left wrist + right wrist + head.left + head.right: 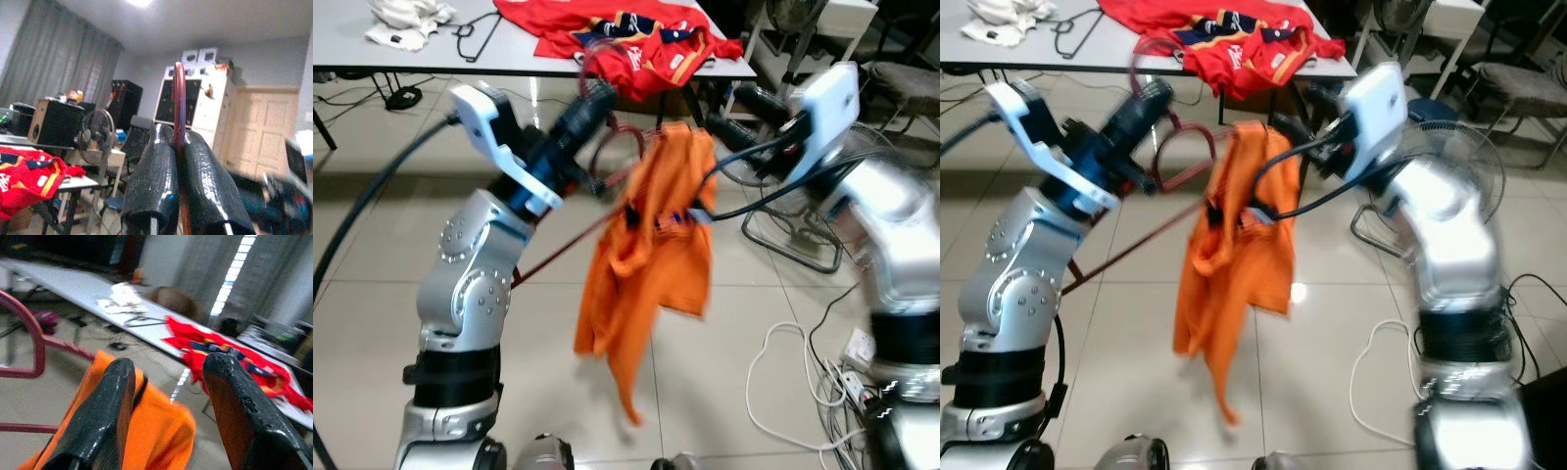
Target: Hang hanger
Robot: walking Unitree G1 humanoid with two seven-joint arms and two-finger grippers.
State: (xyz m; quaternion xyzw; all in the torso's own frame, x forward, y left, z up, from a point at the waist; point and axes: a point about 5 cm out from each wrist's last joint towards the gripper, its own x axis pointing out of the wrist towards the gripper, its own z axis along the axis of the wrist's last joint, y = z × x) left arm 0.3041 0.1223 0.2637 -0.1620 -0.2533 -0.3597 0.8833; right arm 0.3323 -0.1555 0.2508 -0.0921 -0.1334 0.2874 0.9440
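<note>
The left hand (597,98) is clamped on the hook of the dark-red hanger (612,162), whose long axis slants down toward the floor, while the right hand (729,113), fingers apart, is beside the orange shirt (651,264) draped on it.

A pale tiled floor (372,294) carries a white table (431,54) strewn with a red garment (626,44). White cables (803,377) coil beside a standing fan (1454,157). Grey curtains (58,78), a wooden door (259,127) and a white cabinet (205,103) line the walls.
</note>
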